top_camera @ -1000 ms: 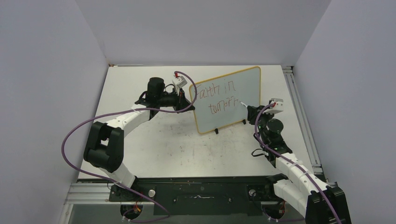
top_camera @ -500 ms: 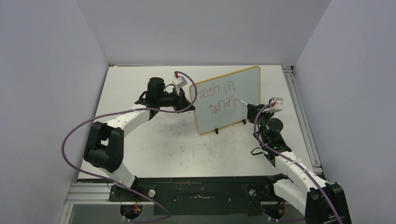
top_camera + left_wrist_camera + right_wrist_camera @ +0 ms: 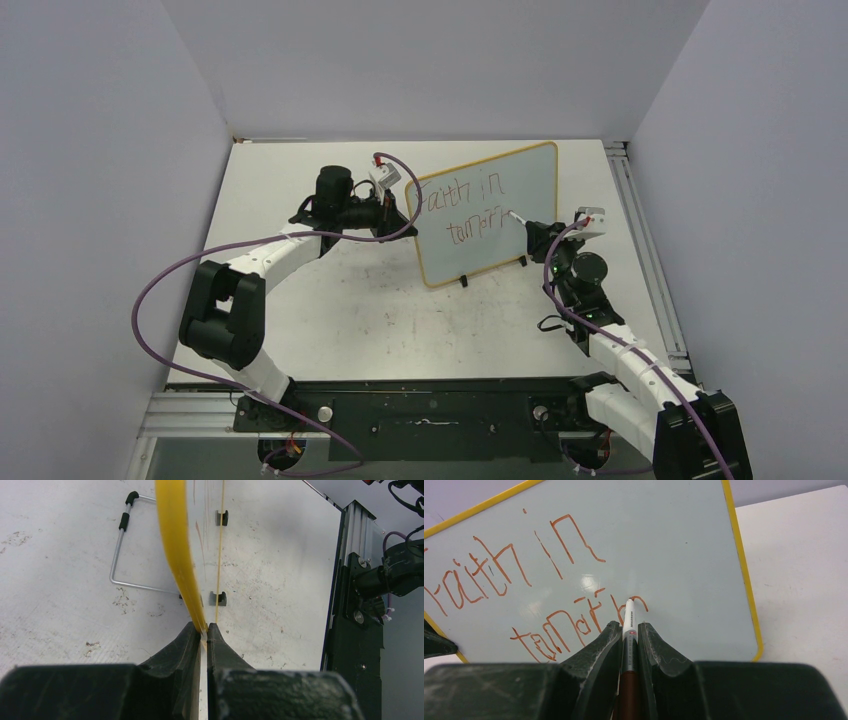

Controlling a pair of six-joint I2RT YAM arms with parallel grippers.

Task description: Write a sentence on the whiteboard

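Observation:
The whiteboard [image 3: 530,180] stands upright mid-table on small black feet [image 3: 218,598], its yellow frame [image 3: 175,545] edge-on in the left wrist view. My left gripper [image 3: 403,215] [image 3: 204,629] is shut on the board's left edge. My right gripper [image 3: 532,232] [image 3: 628,627] is shut on a marker [image 3: 629,617] with a white front and brown body. The marker's tip touches the board at the end of the second line. The sentence [image 3: 499,575] in reddish-brown reads "Faith in", with roughly "tomorr" [image 3: 569,625] below it.
A bent wire stand [image 3: 120,550] lies on the table behind the board. An aluminium rail [image 3: 640,230] runs along the table's right side. Grey walls close in the left, back and right. Purple cables [image 3: 160,290] loop beside the left arm.
My right gripper has carried the marker tip a little up and to the left across the board, adding a short stroke to the second line. The left arm and board have not moved.

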